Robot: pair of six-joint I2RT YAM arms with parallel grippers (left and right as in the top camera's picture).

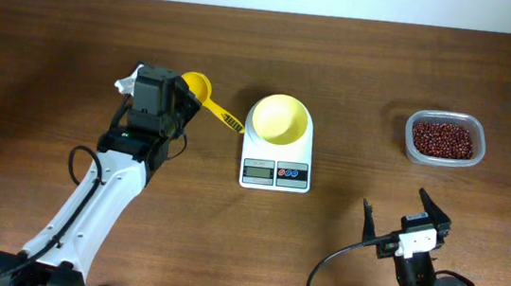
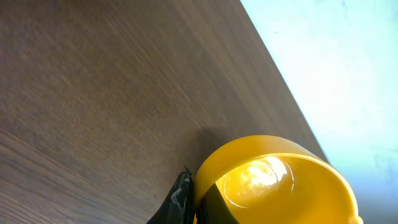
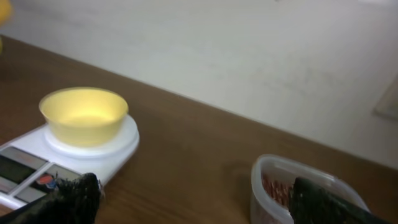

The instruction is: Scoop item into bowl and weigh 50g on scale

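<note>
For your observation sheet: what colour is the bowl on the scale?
The bowl is pale yellow; clearest overhead.

The left arm (image 1: 107, 194) had a long white shell between black joints, with a small green light near its black wrist block. A thin black cable (image 1: 77, 164) looped beside it. The right arm (image 1: 422, 275) was black, carrying a white block behind two tapered black fingers (image 1: 431, 207) and a green light lower down. A thicker black cable (image 1: 316, 271) curved off it.
</note>
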